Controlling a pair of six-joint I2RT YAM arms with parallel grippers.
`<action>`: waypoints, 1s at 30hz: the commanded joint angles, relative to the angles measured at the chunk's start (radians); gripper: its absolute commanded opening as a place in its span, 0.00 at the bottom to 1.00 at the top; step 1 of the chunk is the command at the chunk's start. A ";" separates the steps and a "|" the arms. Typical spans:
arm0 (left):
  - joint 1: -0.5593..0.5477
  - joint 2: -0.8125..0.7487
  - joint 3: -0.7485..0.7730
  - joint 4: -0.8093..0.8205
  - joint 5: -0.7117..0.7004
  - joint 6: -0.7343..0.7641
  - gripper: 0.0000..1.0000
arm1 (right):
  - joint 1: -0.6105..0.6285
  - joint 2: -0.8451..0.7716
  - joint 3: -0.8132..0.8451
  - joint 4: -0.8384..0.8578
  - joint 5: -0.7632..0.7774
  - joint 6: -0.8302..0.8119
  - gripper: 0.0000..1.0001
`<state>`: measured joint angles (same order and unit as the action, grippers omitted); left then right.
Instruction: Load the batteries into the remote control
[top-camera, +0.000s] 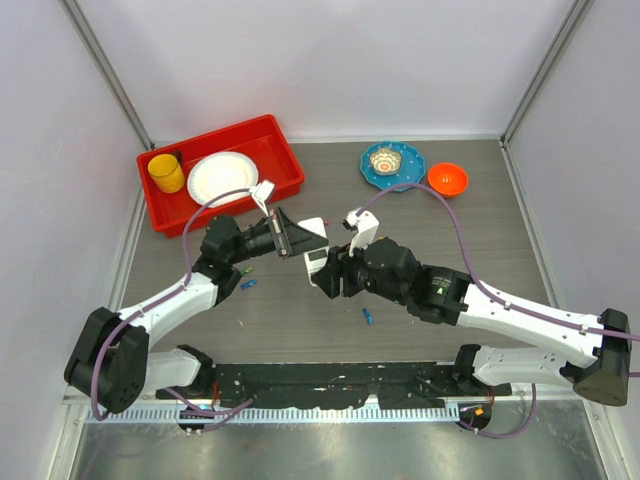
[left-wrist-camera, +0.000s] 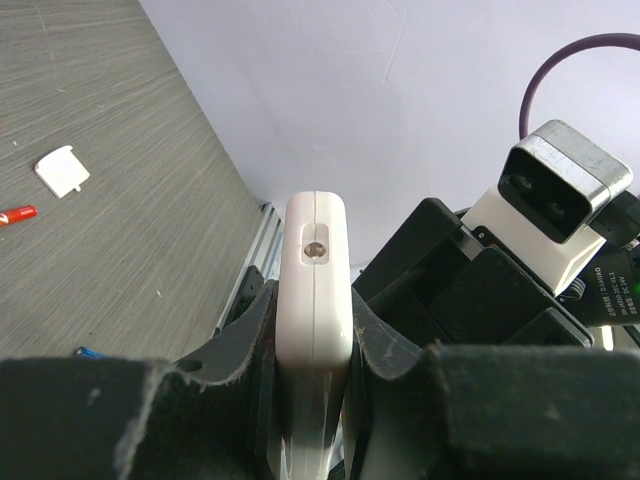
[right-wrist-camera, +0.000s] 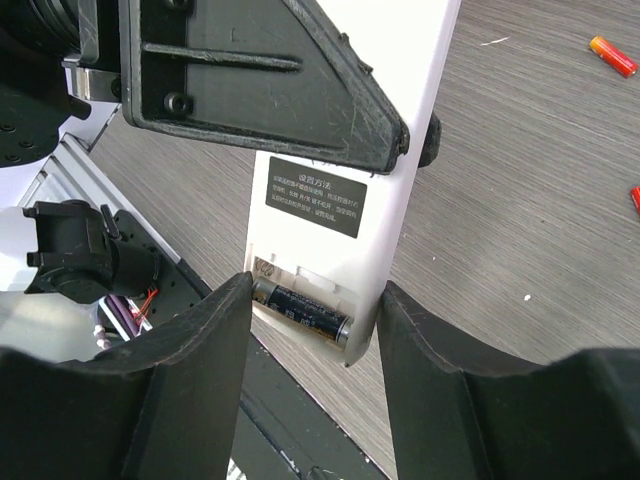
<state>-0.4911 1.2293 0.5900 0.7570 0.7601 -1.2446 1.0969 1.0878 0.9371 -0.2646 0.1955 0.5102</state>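
While the left pincer (top-camera: 288, 238) is clamped on the remote control (left-wrist-camera: 316, 290) and holds it up off the worktop (top-camera: 300, 335), its pads press only on the handset's two smooth flat faces. A firm shove from the side could therefore make the remote slide or pivot in that grip.

Toward the middle, the remote's plain back faces the other arm, with the bay at its lower end uncovered. A dark battery (right-wrist-camera: 300, 312) lies across that bay. Whether it sits fully down between the contacts, or the right way round, cannot be told. If it is only perched, a spring contact could flick it out onto the worktop.

The right pincer (right-wrist-camera: 317, 290) stands about half open, one finger on each side of the remote's lower end, and appears to grip nothing. Closing from here would likely pinch the handset's body, not the battery, and set the two arms pulling against each other. Pressing the battery home too hard could push the remote through the left pads. A careless retreat could catch a finger on the bay's edge.

Further right, a blue battery (top-camera: 369, 317) lies loose on the worktop. Being a small cylinder, it would probably roll away if nudged during pickup.
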 joint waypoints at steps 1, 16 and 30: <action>-0.009 -0.044 0.028 0.038 0.024 -0.012 0.00 | -0.012 0.008 0.014 -0.120 0.038 -0.013 0.56; -0.007 -0.034 0.027 0.033 0.027 -0.007 0.00 | -0.012 0.000 0.019 -0.127 0.024 -0.025 0.64; -0.007 -0.031 0.025 0.031 0.027 -0.004 0.00 | -0.012 -0.020 0.029 -0.122 0.032 -0.015 0.71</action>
<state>-0.4973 1.2274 0.5900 0.7280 0.7605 -1.2221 1.0954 1.0851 0.9424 -0.3088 0.1810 0.5148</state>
